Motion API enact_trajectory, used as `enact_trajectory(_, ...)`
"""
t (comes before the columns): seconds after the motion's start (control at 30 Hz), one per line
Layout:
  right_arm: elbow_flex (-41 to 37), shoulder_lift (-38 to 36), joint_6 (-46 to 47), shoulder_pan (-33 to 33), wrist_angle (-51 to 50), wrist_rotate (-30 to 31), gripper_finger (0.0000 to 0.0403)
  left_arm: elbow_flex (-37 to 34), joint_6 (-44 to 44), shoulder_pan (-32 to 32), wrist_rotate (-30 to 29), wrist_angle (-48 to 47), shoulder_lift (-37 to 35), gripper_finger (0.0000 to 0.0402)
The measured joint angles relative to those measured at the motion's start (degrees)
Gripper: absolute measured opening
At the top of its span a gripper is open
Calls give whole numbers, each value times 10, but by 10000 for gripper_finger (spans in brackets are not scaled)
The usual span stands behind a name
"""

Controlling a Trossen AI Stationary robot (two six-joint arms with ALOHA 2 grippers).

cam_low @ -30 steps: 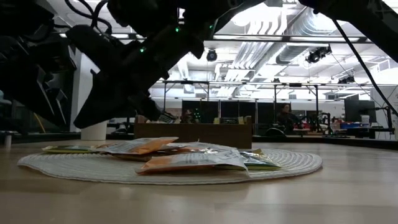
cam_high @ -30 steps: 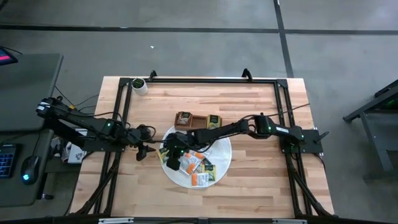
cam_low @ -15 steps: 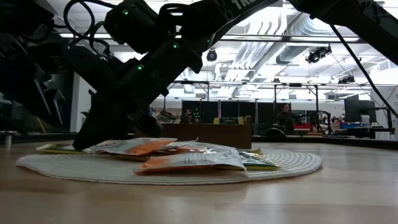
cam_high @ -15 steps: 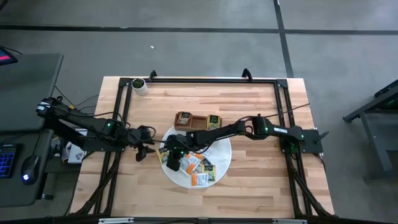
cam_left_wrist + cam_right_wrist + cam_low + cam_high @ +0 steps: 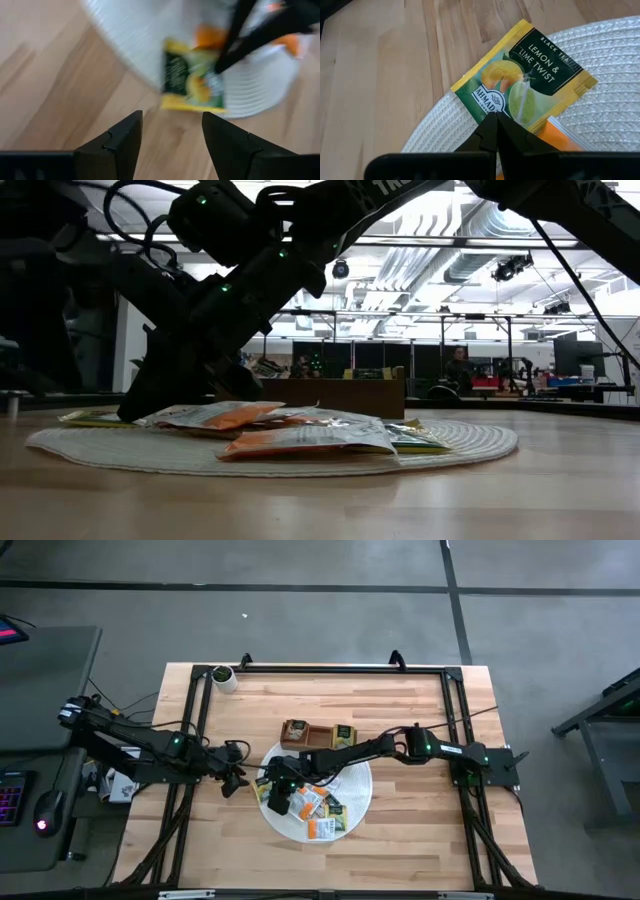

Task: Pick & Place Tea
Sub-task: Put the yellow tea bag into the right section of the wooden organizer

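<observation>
Right gripper [image 5: 496, 120] is down at the left rim of the woven mat [image 5: 352, 790], jaws pinched together on the near edge of a lemon-lime tea packet [image 5: 524, 86] that overhangs the mat onto the tabletop [image 5: 410, 700]. Other packets [image 5: 300, 438] lie heaped on the mat.

Left gripper [image 5: 170, 132] hovers just beside that rim, jaws parted, empty.

Judgement: confirm the pinch holds only this one packet, lift straight up before swinging toward the wooden tray [image 5: 318, 733], and keep the left arm clear.

Tea packets [image 5: 318, 808] lie heaped flat on the white mat [image 5: 355, 790]; one overhangs its edge.
</observation>
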Motion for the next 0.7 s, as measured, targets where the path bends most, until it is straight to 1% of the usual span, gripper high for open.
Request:
enact_trajectory(0.13, 0, 0, 0, 0, 0, 2, 0, 0, -61, 0, 0, -11, 29, 204)
enact_trajectory(0.3, -1, 1, -2, 0, 8, 2, 0, 0, -102, 0, 2, 2, 65, 204)
enact_trajectory(0.47, -1, 1, -3, 1, 11, 2, 0, 0, -107, 0, 23, 57, 89, 204)
enact_trajectory(0.7, -1, 1, -13, 2, 13, 0, 0, 1, -117, 0, 28, 80, 132, 204)
